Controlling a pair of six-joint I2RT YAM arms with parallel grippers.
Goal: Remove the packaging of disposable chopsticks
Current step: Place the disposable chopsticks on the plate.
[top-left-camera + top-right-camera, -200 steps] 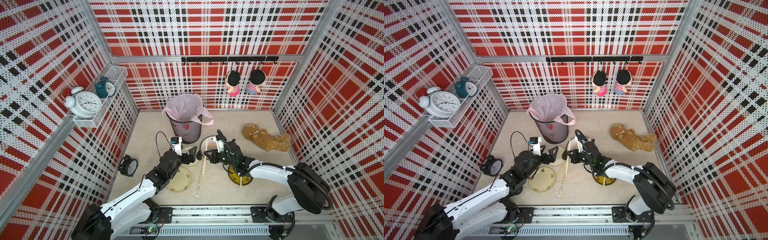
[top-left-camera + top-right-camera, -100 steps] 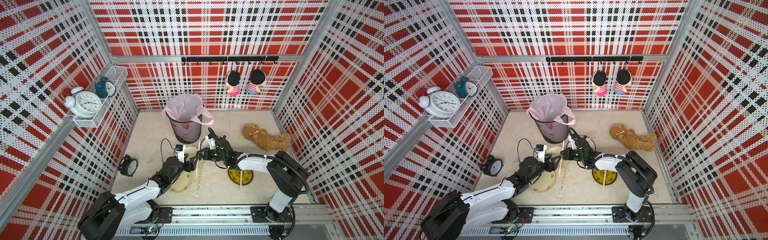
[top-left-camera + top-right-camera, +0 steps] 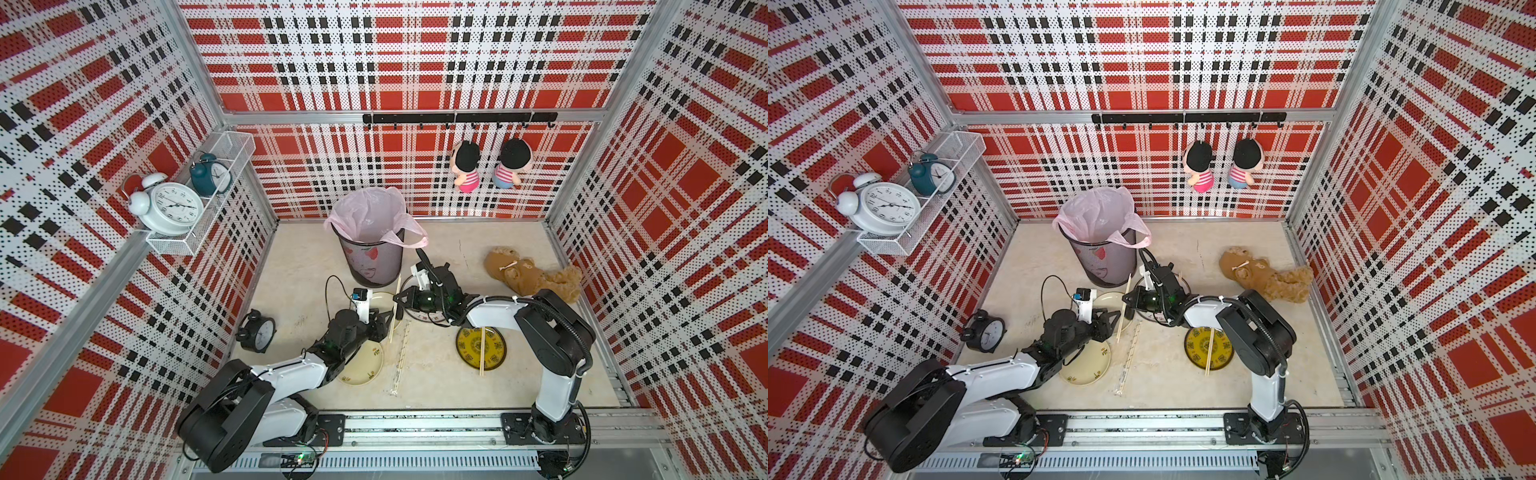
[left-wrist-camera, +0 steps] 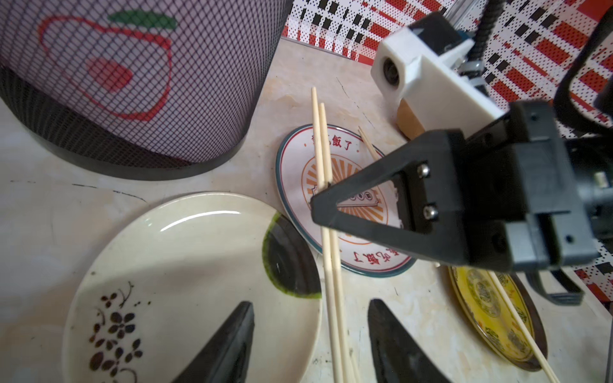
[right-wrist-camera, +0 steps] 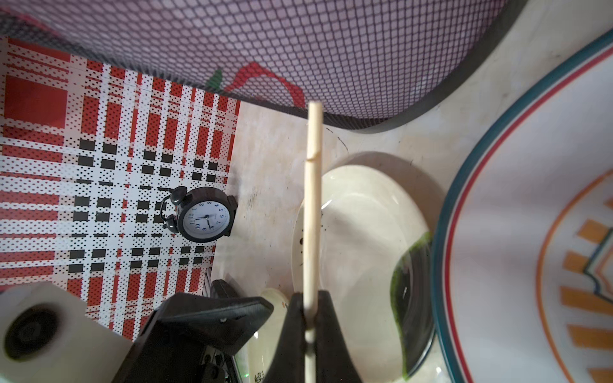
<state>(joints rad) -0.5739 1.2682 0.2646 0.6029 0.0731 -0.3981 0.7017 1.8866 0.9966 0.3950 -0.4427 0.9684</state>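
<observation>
So the pair of bare chopsticks (image 3: 399,284) is right in front of the mesh bin (image 3: 372,266), one end almost at the bin's foot and the rest slanting away from it. The right gripper (image 3: 397,298) has its jaws pressed together on the sticks partway along. The left gripper (image 4: 310,302) is a bit further out from the bin, jaws spread, with the sticks running through the gap and touching neither finger as far as I can see. One packaging sleeve (image 3: 401,359) lies flat on the floor (image 3: 457,395), further from the bin than the held pair; can't tell if anything's inside it.

Both arms come in low with bent elbows, and their wrists meet in front of the bin.

Under them are a cream plate with a green patch (image 4: 182,265) and a teal-rimmed plate (image 4: 292,172), both near the bin. A yellow plate (image 3: 469,345) carrying a second pair of sticks (image 3: 483,353) is well out from it.

The floor is beige and scuffed, and the walls are red, black and white plaid. A black alarm clock (image 3: 257,332) and a teddy bear (image 3: 528,276) sit on opposite sides of the bin.
</observation>
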